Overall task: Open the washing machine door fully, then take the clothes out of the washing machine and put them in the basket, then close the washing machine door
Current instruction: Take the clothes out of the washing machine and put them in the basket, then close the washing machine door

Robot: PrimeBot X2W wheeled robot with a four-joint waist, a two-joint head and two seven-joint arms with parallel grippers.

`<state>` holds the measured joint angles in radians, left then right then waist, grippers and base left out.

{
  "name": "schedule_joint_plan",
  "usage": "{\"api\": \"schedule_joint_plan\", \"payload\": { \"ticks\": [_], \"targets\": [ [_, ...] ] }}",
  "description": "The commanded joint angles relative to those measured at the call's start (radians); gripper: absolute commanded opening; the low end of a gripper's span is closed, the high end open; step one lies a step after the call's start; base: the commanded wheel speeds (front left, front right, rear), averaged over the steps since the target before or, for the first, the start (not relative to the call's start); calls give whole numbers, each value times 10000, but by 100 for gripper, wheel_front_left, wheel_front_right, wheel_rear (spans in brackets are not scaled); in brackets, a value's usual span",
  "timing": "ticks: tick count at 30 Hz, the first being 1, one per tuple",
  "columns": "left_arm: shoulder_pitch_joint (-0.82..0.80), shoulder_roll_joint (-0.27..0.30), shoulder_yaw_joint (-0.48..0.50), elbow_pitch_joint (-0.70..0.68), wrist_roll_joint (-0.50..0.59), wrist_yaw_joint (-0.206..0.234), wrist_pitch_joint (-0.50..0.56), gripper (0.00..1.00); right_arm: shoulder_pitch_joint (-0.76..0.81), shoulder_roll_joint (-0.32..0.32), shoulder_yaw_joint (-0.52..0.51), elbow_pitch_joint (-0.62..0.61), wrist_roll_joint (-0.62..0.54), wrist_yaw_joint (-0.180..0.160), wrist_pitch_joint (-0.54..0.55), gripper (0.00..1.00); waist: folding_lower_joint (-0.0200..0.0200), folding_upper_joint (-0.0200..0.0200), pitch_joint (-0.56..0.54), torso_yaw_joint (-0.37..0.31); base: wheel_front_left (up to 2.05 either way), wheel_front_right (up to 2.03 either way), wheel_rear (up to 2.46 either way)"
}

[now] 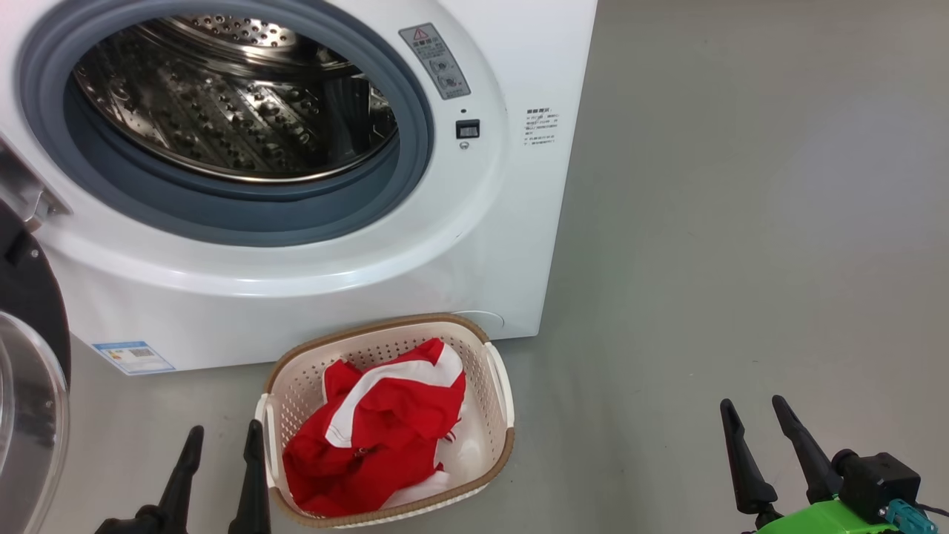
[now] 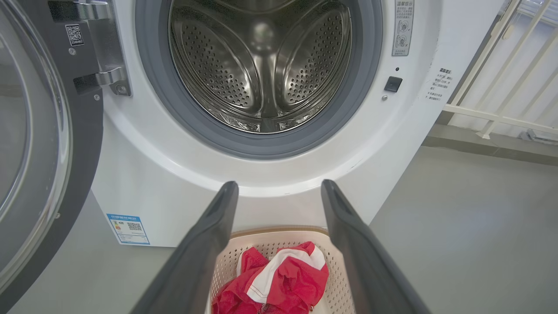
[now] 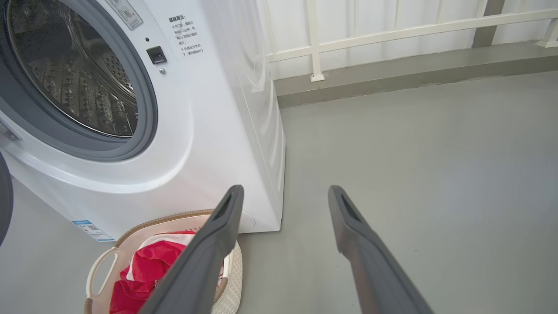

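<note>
1. washing machine [image 1: 296, 297]: white front-loader, ahead of & above both grippers. drum [image 1: 222, 104] bare steel in all three views, no fabric seen inside
2. washing machine door [image 1: 37, 297]: swung wide open on hinge at machine's L side, just outboard of L gripper [image 1: 226, 429], black rim & clear bowl in sight. Opening step judged done, closing not yet done
3. basket [image 1: 385, 324]: on floor [image 1: 704, 222] against foot of machine, just inboard of L gripper, inner finger close beside basket's near handle. Well apart from R gripper [image 1: 752, 403], off to its L
4. clothes [image 1: 378, 437]: red w/ white trim, heaped inside basket, low & just ahead of L fingertips per L wrist view. No. of garments in heap not clear. Unloading judged done, as far as visible drum tells
5. L gripper: released, jaws spread wide, nothing between
6. R gripper: released likewise, jaws wide, nothing but bare floor ahead

Remaining: door shut only, approx. last third of job. L gripper nearest to rim, prob. best placed for push
</note>
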<state>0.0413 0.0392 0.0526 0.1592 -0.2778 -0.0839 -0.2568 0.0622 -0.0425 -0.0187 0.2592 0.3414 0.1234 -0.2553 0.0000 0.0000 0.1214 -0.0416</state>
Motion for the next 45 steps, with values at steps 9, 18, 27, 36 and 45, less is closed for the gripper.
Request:
{"api": "schedule_joint_plan", "payload": {
  "ticks": [9, 18, 27, 36, 45],
  "targets": [
    [-326, 110, 246, -302, 127, 174, -49, 100, -278, -121, 236, -223, -118, 73, -65, 100, 0, 0, 40, 27, -26, 26, 0],
    [-410, 110, 214, -332, 156, 205, -49, 100, -346, -108, 235, -221, -89, 73, -65, 100, 0, 0, 128, 35, -94, 94, 0],
    [-430, 110, 174, -310, 97, 226, -49, 100, -346, -104, 235, -222, -103, 73, -65, 100, 0, 0, 146, 72, -95, 95, 0],
    [-416, 110, 125, -312, 112, 239, -49, 100, -303, -103, 272, -228, -115, 73, -65, 100, 0, 0, 108, 120, -54, 54, 0],
    [-337, 110, 86, -348, 112, 252, -49, 100, -248, -106, 311, -210, -124, 73, -65, 100, 0, 0, 41, 110, 0, 0, 0]
  ]
}}
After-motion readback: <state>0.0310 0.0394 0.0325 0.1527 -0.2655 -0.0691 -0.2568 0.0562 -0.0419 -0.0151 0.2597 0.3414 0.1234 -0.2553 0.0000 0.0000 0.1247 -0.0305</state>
